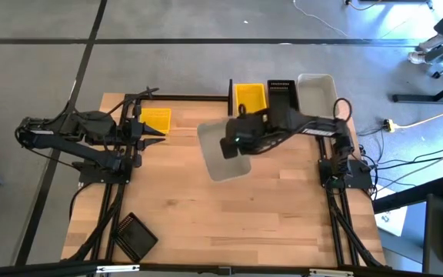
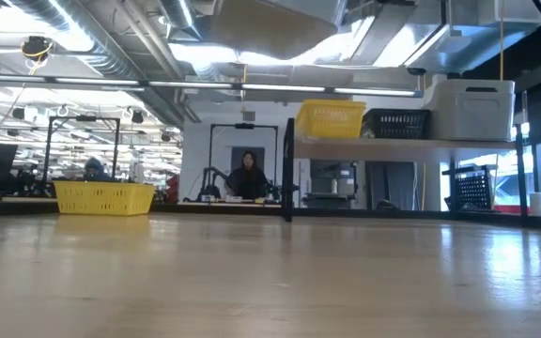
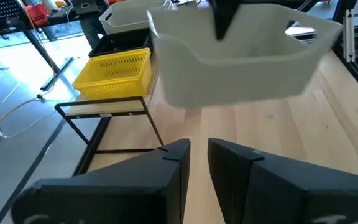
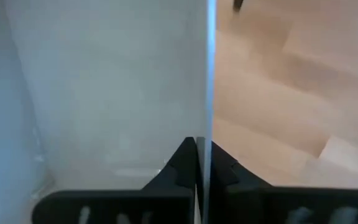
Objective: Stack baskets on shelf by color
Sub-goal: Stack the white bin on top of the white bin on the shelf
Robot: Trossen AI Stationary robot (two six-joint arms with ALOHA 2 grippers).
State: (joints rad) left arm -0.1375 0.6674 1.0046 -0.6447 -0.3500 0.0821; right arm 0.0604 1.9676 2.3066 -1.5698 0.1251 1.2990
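Note:
My right gripper (image 1: 235,143) is shut on a translucent whitish-grey basket (image 1: 223,154), held high above the middle of the table; the low view shows its underside (image 2: 270,21) at the top. On the shelf (image 2: 393,146) at the far edge stand a yellow basket (image 1: 250,96), a black basket (image 1: 281,91) and a whitish basket (image 1: 316,91), side by side on their bases. Another yellow basket (image 1: 156,118) rests on the table at the far left, just beyond my left gripper (image 3: 199,163). That gripper is open, with nothing between its fingers. My right gripper pinches one thin side wall (image 4: 208,93) of the whitish-grey basket at its rim, one finger inside the basket and one outside. The fingers (image 3: 222,18) come from above, pointing steeply down. The basket hangs below them, clear of the table, open side up and slightly tilted.
A black basket (image 1: 133,235) lies on the table near the front left corner. The black posts of the shelf (image 1: 230,91) stand at its ends. Bare wood tabletop (image 1: 237,223) spreads between the arms. A person (image 2: 249,176) shows far behind the table.

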